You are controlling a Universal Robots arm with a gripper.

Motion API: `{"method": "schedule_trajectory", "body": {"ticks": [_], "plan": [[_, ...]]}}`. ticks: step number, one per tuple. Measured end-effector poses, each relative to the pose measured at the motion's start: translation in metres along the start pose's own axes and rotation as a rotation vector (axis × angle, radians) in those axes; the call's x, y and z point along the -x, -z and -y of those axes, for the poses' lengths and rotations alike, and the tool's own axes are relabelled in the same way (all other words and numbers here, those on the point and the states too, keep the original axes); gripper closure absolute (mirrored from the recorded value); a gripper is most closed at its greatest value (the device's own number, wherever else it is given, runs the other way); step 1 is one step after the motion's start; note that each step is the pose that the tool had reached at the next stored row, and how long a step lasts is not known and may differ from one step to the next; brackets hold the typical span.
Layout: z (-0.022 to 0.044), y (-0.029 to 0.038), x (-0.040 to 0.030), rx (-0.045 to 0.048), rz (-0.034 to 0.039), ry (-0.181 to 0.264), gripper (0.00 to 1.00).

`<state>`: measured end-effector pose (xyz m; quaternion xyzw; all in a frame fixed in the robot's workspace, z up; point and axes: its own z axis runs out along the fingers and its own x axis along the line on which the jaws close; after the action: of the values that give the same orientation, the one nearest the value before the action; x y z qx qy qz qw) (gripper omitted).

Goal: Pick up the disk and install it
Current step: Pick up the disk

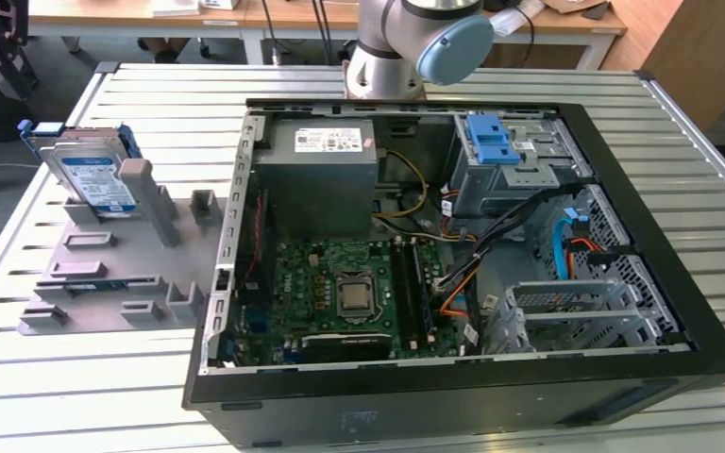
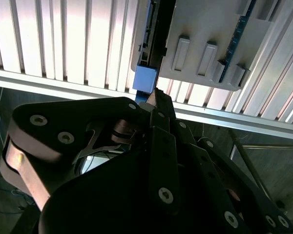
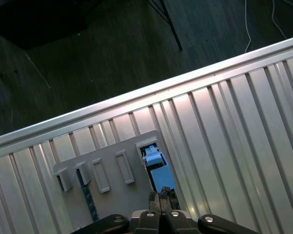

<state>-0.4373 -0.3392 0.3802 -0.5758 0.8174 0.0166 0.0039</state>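
The disk [image 1: 95, 179] is a silver drive with a white-and-blue label and a blue frame. It stands tilted on edge in the grey holder [image 1: 110, 274] on the exterior view's left. In the first wrist view my gripper [image 3: 161, 199] hovers well above the disk [image 3: 156, 165], its fingers pressed together with nothing between them. In the second wrist view the gripper [image 2: 156, 95] lines up with the blue corner of the disk [image 2: 145, 80], which stands in the grey holder [image 2: 210, 39].
An open computer case [image 1: 230, 359] lies on the slatted metal table [image 1: 86, 396], holding a grey power supply [image 1: 325, 179], a motherboard [image 1: 350, 293] and a light-blue latch [image 1: 495, 142] over the drive bay. The arm's base [image 1: 395, 57] stands behind the case.
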Motion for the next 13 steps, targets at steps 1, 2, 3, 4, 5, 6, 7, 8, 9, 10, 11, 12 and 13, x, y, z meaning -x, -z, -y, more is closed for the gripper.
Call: {"method": "schedule_trajectory", "body": {"ticks": [1,2,3,4,5,6,7,8,9,10,11,12,13], "plan": [[0.0000,0.0000,0.0000,0.0000,0.0000,0.001,0.89],[0.0000,0.0000,0.0000,0.0000,-0.0001,0.002,0.89],[0.0000,0.0000,0.0000,0.0000,0.0000,0.003,0.89],[0.0000,0.0000,0.0000,0.0001,-0.0001,0.004,0.89],[0.0000,0.0000,0.0000,0.0001,-0.0001,0.005,0.89],[0.0000,0.0000,0.0000,0.0002,-0.0001,0.006,0.89],[0.0000,0.0000,0.0000,0.0002,-0.0002,0.007,0.89],[0.0000,0.0000,0.0000,0.0002,-0.0001,0.008,0.89],[0.0000,0.0000,0.0000,0.0003,-0.0002,0.008,0.89],[0.0000,0.0000,0.0000,0.0002,-0.0002,0.009,0.89],[0.0000,0.0000,0.0000,0.0003,-0.0002,0.010,0.89],[0.0000,0.0000,0.0000,0.0003,-0.0003,0.011,0.89],[0.0000,0.0000,0.0000,0.0003,-0.0003,0.012,0.89]]}}
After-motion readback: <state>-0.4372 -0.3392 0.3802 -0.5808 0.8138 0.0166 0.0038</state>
